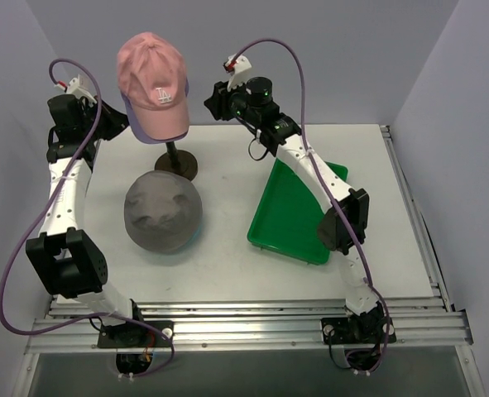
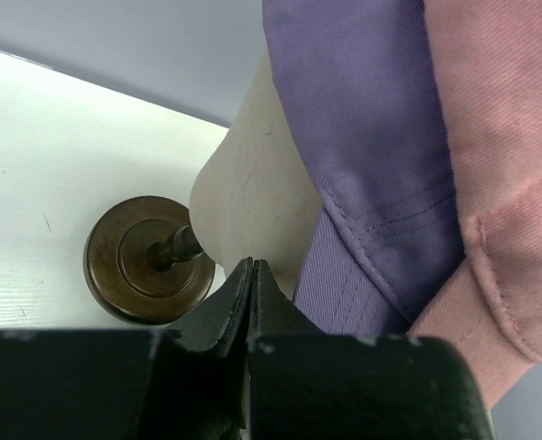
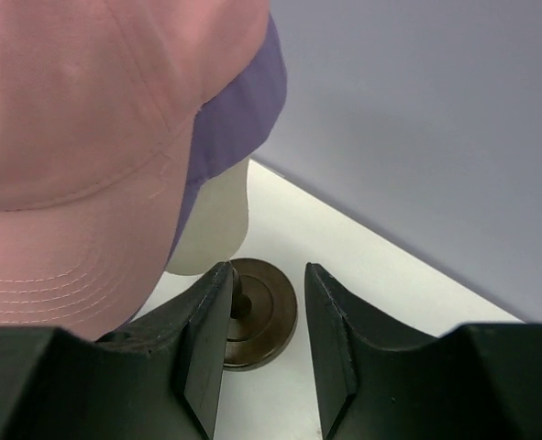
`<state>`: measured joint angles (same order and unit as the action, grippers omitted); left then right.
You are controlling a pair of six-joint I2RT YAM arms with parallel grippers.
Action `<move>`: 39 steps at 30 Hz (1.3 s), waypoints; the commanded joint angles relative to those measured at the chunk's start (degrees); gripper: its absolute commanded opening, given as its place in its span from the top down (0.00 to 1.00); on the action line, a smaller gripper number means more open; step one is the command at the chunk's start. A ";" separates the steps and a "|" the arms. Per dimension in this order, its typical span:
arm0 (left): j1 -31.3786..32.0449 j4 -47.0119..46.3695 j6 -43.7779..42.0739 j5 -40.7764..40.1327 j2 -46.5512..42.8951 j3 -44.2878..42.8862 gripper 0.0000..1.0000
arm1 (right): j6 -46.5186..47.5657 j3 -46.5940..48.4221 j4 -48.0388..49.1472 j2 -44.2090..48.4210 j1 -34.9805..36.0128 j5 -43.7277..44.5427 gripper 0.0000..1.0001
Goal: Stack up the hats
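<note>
I log: pink cap [image 1: 151, 83] over lilac cap [image 2: 371, 137] on mannequin head [image 2: 252, 192]; grey hat [image 1: 163, 211] at its 6 o'clock. Left gripper [image 2: 253, 266], 9 o'clock: jaws closed, empty. Right gripper [image 3: 269, 275], 3 o'clock: jaws parted, empty.

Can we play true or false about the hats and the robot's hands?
1. The pink cap sits over the purple cap on the mannequin head. True.
2. The grey hat lies in the green tray. False: it lies on the table, apart from the tray.
3. The left gripper is shut with nothing in it. True.
4. The right gripper is clamped on the pink cap. False: its jaws stand open and empty, beside the cap.
5. All three hats are stacked. False: the grey hat is not yet on the other two.
</note>
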<state>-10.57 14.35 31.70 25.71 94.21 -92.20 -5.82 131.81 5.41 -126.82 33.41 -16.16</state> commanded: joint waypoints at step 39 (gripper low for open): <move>0.72 -3.89 0.38 2.67 1.23 -2.37 0.96 | 6.70 5.56 8.30 -4.31 7.37 7.81 0.69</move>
<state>-10.59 13.69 32.12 26.61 95.39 -92.38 0.32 135.76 10.37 -131.00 40.18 -8.71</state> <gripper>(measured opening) 0.043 0.309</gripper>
